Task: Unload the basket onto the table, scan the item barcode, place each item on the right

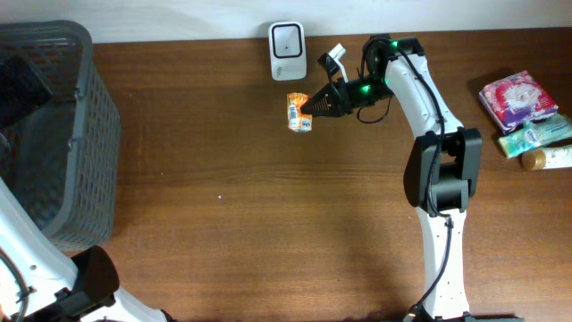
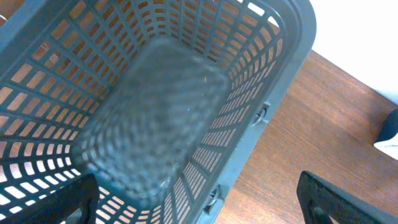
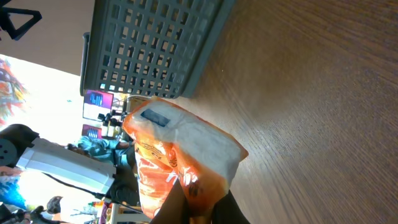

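The item is an orange and white packet (image 1: 298,114) held just above the wooden table, a little below the white barcode scanner (image 1: 287,50) at the table's back edge. My right gripper (image 1: 310,106) is shut on the packet's right edge. In the right wrist view the packet (image 3: 180,146) fills the middle, pinched at its lower end by my right gripper (image 3: 199,198). My left gripper (image 2: 202,205) hangs open over the grey basket (image 2: 174,106) with nothing between its fingers (image 2: 68,200).
The grey basket (image 1: 54,134) stands at the table's left end. At the right edge lie a pink pack (image 1: 514,97), a green tube (image 1: 536,136) and a small bottle (image 1: 547,158). Bare wood lies between the basket and the right arm.
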`<state>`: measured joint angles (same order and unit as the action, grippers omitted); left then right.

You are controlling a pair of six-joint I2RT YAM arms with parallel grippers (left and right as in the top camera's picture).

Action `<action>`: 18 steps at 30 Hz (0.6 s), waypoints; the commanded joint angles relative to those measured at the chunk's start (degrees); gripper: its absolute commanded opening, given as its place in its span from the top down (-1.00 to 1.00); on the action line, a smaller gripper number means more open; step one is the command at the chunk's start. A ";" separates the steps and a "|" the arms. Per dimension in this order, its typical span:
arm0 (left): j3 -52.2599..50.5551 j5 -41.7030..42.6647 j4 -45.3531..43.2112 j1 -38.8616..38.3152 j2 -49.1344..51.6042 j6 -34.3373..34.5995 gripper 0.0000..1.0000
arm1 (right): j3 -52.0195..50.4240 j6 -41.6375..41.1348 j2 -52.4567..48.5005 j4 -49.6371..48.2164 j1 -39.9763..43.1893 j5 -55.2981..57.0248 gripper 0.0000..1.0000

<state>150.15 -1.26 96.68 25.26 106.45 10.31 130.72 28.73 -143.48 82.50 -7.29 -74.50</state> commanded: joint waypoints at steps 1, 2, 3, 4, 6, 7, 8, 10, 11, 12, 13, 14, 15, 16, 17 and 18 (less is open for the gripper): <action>-0.11 0.22 0.02 0.15 0.07 0.35 -0.98 | 1.40 1.07 -0.22 0.00 -0.20 -1.36 0.92; -0.11 0.22 0.02 0.15 0.07 0.35 -0.98 | 1.40 1.05 -0.22 0.02 -0.17 -1.38 0.92; -0.11 0.22 0.02 0.15 0.07 0.35 -0.98 | 1.40 1.03 -0.22 0.02 -0.20 -1.38 0.92; -0.11 0.22 0.02 0.15 0.07 0.35 -0.99 | 1.40 1.03 -0.22 0.00 -0.20 -1.36 0.92; -0.11 0.22 0.02 0.15 0.07 0.35 -0.99 | 1.40 0.59 -0.22 -0.50 -0.44 2.60 0.92; -0.11 0.22 0.02 0.15 0.07 0.35 -0.99 | 1.40 -3.87 -0.22 -2.19 -0.85 10.84 0.92; -0.11 0.22 0.02 0.15 0.07 0.35 -0.98 | 1.40 -13.09 -0.22 -5.31 -1.51 23.63 0.92; -0.11 0.22 0.02 0.15 0.07 0.35 -0.98 | 1.88 -23.98 -0.22 -8.76 -3.02 46.16 0.92; -0.11 0.22 0.02 0.15 0.07 0.35 -0.98 | 2.62 -25.46 -0.22 -9.73 -3.93 55.74 0.92; -0.11 0.22 0.02 0.15 0.07 0.35 -0.98 | 3.34 -26.34 -0.22 -10.82 -4.83 63.87 0.92; -0.11 0.22 0.02 0.15 0.07 0.35 -0.99 | 4.04 -26.32 -0.22 -12.44 -5.73 71.67 0.92; -0.11 0.22 0.02 0.15 0.07 0.35 -0.99 | 4.33 -26.16 -0.22 -16.13 -7.15 82.03 0.92; -0.11 0.22 0.02 0.15 0.07 0.35 -0.98 | 4.33 -24.00 -0.22 -19.47 -8.35 88.19 0.92; -0.11 0.22 0.02 0.15 0.07 0.35 -0.98 | 4.31 -18.40 -0.22 -23.80 -9.79 94.29 0.92; -0.11 0.22 0.02 0.15 0.07 0.35 -0.98 | 4.31 -12.76 -0.22 -28.89 -11.19 99.67 0.92; -0.11 0.22 0.02 0.15 0.07 0.35 -0.98 | 4.31 -7.67 -0.22 -34.86 -12.48 103.16 0.92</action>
<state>150.15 -1.26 96.66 25.26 106.45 10.31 133.84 9.39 -143.55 55.75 -16.64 9.72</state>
